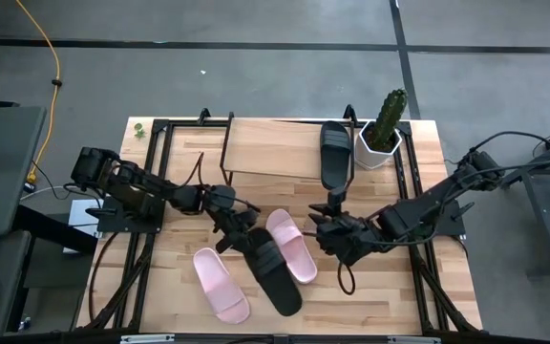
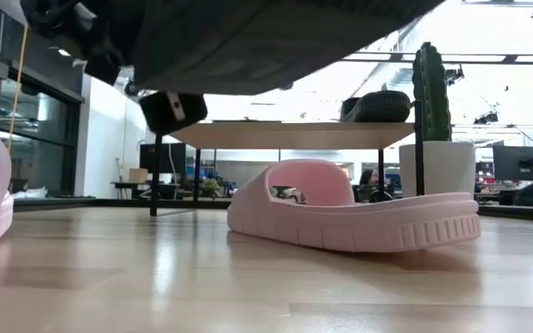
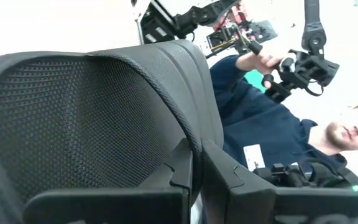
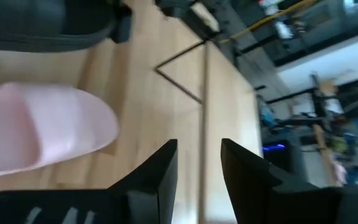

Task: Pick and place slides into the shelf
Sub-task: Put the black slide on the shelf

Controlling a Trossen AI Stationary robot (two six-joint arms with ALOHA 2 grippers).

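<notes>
My left gripper [image 1: 235,227] is shut on a black slide [image 1: 273,272], which fills the top of the low view [image 2: 248,37] above the tabletop. One pale pink slide [image 1: 291,245] lies sole-down beside it, also seen in the low view [image 2: 350,217]. A second pink slide [image 1: 221,285] lies nearer the near edge. The other black slide [image 1: 334,153] rests sole-down on the shelf's plank top [image 1: 275,148]. My right gripper [image 1: 325,232] hovers open just right of the first pink slide [image 4: 42,124], touching nothing. My left gripper pinches the black slide by the edge of its wide strap [image 3: 194,146]. One finger [image 3: 179,171] is on the strap's meshed inner side and the other [image 3: 225,180] on its outer side. The slide is lifted off the table, and its sole shows from below in the low view.
A cactus in a white pot [image 1: 385,129] stands at the shelf's right end. Dark metal frame rails [image 1: 146,182] run along the table's left and right sides. Bare wood [image 1: 390,287] lies at the near right. A person in a dark top [image 3: 272,124] is beyond the table.
</notes>
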